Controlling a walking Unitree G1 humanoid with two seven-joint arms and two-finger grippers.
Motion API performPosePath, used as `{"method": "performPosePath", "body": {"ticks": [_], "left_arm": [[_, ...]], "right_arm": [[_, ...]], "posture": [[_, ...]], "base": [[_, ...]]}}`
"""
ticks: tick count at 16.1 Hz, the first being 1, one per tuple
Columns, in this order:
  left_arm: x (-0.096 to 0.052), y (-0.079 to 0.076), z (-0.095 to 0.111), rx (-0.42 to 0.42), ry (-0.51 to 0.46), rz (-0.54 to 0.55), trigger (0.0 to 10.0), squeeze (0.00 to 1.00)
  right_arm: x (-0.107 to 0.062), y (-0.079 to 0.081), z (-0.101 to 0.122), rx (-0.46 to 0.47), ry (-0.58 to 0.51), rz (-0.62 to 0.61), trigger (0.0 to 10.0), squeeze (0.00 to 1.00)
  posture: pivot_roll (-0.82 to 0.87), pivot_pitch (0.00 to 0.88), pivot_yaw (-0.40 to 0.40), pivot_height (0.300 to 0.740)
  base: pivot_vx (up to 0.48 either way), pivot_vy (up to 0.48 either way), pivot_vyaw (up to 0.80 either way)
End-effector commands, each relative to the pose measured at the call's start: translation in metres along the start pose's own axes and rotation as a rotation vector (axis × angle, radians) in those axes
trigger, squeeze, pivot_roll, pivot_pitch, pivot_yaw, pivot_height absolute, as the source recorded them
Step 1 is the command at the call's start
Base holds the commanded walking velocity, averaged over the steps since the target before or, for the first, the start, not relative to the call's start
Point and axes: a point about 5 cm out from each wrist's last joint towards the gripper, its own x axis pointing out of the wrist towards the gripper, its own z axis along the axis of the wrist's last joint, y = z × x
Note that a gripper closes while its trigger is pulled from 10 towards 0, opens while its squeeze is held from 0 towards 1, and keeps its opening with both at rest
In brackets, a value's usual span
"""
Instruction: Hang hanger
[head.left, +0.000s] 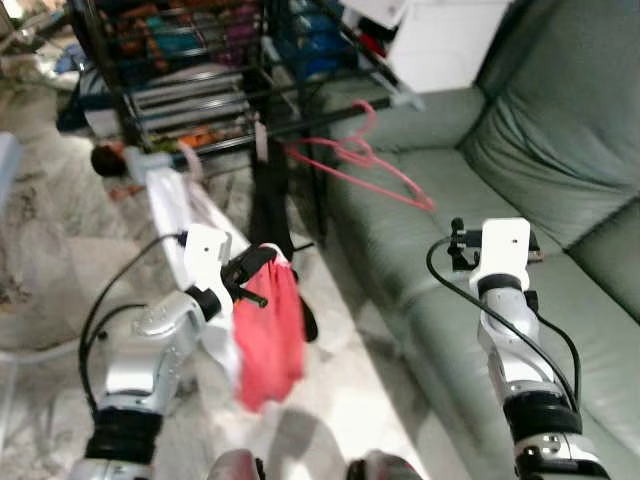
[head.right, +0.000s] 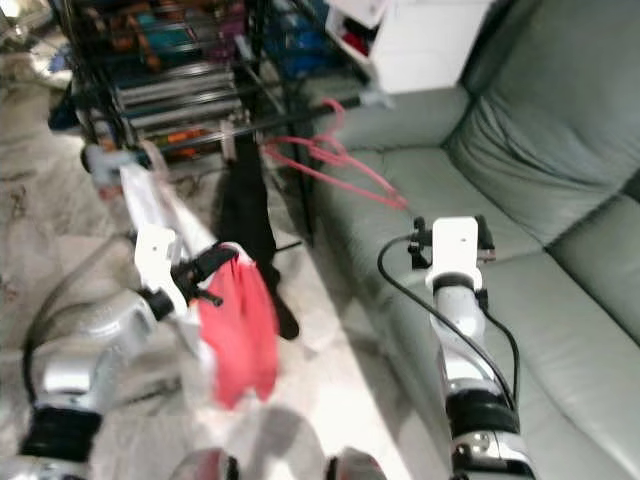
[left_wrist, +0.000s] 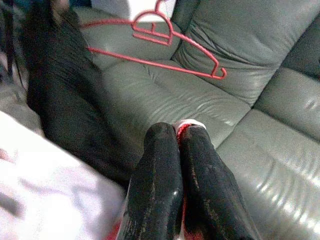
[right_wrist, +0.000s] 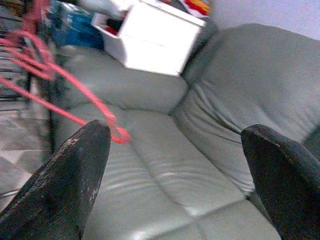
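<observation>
We saw the room evenly and fairly brightly lit, with soft shadows. The floor was washed pale, nearly blown out near the robot's feet, where a faint grey shadow lay. The sofa showed gentle sheen on its cushions, stronger in the left wrist view as white streaks. Both eye views were soft, the right eye view more so: the red cloth smeared with motion blur. The rack at the top was dim and indistinct. In the right wrist view the red hanger was blurred, and the near fingers were fairly sharp.
</observation>
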Motion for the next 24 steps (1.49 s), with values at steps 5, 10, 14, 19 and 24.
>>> {"method": "performPosePath", "body": {"ticks": [5, 10, 14, 19, 24], "left_arm": [[-0.008, -0.014, 0.011, 0.241, 0.111, -0.276, 10.0, 0.0], [-0.013, 0.012, -0.007, 1.06, 0.409, -0.48, 10.0, 0.0], [0.006, 0.02, 0.023, 1.22, 0.216, -0.231, 10.0, 0.0], [0.028, 0.035, 0.033, 0.332, -0.044, 0.212, 10.0, 0.0], [-0.011, 0.046, -0.015, 0.755, 0.581, -0.502, 10.0, 0.0]], "right_arm": [[0.004, 0.014, 0.008, 0.016, -0.018, 0.026, 10.0, 0.0], [0.008, 0.015, 0.008, 0.01, -0.015, 0.027, 10.0, 0.0], [0.009, 0.017, 0.009, 0.013, -0.016, 0.03, 10.0, 0.0], [0.005, 0.019, 0.006, 0.04, -0.013, 0.051, 10.0, 0.0], [0.01, 0.019, 0.006, 0.017, -0.013, 0.073, 10.0, 0.0]], "posture": [[0.03, 0.073, -0.035, 0.74], [0.03, 0.071, -0.035, 0.74], [0.04, 0.069, -0.034, 0.74], [0.03, 0.079, -0.022, 0.74], [0.04, 0.08, -0.015, 0.74]], "base": [[0.0, 0.0, 0.0], [0.0, 0.0, 0.0], [0.0, 0.0, 0.0], [0.0, 0.0, 0.0], [0.0, 0.0, 0.0]]}}
